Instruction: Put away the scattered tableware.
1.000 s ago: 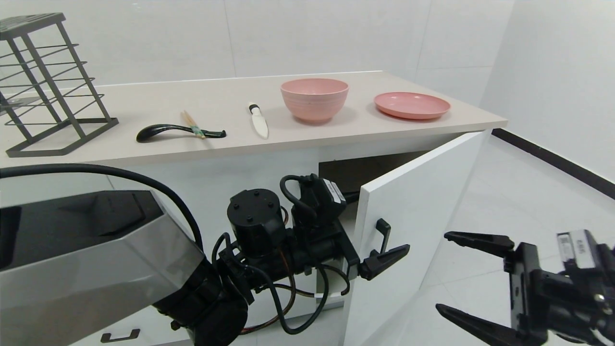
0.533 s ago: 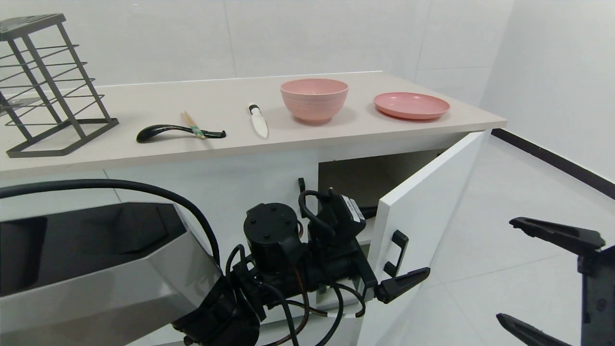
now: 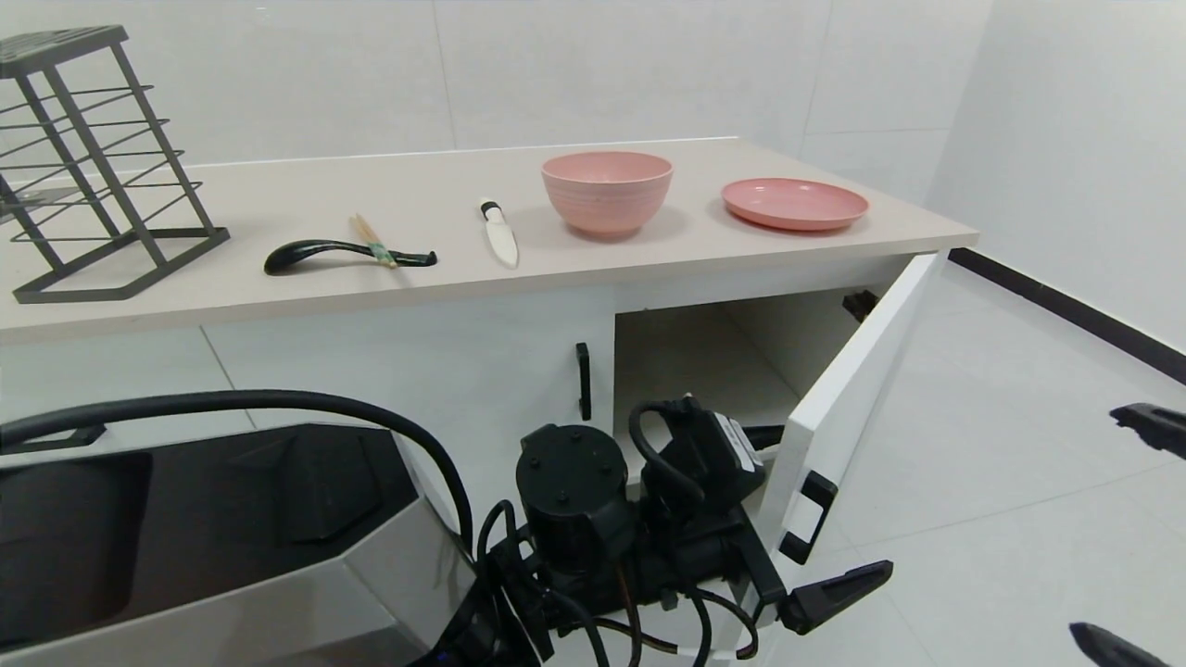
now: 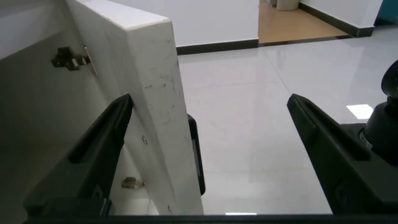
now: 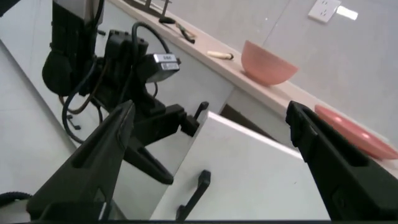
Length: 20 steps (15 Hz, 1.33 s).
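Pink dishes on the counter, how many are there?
2. The pink bowl sits near the middle of the counter; the pink plate lies to its right, near the counter's end. None looks hidden.

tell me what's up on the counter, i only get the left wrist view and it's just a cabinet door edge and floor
observer: On the counter sit a pink bowl, a pink plate, a knife, chopsticks and a black spoon.
operator: is the right gripper holding anything
observer: No, the right gripper is open and empty, over the floor to the right of the cabinet door.
operator: anything else up there
observer: A grey wire rack stands at the counter's left end.
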Motion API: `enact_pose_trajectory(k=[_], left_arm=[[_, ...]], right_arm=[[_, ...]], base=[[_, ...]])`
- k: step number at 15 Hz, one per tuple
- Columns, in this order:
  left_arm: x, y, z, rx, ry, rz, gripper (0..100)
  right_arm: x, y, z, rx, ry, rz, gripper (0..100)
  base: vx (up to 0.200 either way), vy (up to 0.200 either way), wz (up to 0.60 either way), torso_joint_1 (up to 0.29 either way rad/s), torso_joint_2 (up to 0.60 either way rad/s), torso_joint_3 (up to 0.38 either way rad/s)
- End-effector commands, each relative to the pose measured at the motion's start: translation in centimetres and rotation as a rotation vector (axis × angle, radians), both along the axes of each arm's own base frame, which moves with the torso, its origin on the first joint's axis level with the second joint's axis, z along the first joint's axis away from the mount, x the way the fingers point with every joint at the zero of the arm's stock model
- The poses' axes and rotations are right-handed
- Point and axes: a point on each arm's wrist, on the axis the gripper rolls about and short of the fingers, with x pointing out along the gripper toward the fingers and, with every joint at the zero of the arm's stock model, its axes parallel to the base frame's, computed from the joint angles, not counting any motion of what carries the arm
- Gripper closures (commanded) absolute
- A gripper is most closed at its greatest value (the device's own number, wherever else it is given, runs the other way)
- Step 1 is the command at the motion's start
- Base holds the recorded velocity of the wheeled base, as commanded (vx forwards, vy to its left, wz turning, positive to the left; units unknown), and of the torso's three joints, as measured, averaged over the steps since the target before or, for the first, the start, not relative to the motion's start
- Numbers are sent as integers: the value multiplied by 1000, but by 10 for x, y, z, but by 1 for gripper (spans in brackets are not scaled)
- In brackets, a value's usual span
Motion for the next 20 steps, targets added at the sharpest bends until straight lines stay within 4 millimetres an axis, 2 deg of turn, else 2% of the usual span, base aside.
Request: enact_pose_trajectory(k=[1,4,6,7,10,12,17,20], left_arm=[[-3,-7,-3,-1,-1,-28,0],[-3,-21,-1,-56,-19,-49,0],[-10,-24,0,-71,-24,-65,0],[-6,-20,1,-73,-25,-50,0],[26,13,-13,-23,5,69,0],[32,24,-19,-10,66,94,0],[38,25,-30,-9,125,103,0],[52,32,-34,-9,122,138,0]], right_arm=[[-1,-1,6,8,-36,-5,0],[-1,-1,33,36,-157,-5,0],[-2,-1,34,36,-161,-6,0],[-2,-1,34,36,-161,-6,0],[-2,-1,32,35,-157,-7,0],[-3,-1,32,35,-157,-7,0],[-2,-1,31,33,-155,-8,0],[-3,-1,30,31,-151,-5,0]], base=[[0,0,0,0,0,0],[0,0,0,0,0,0],[0,0,0,0,0,0],[0,0,0,0,0,0],[0,0,0,0,0,0],[0,0,0,0,0,0],[0,0,0,0,0,0],[0,0,0,0,0,0]])
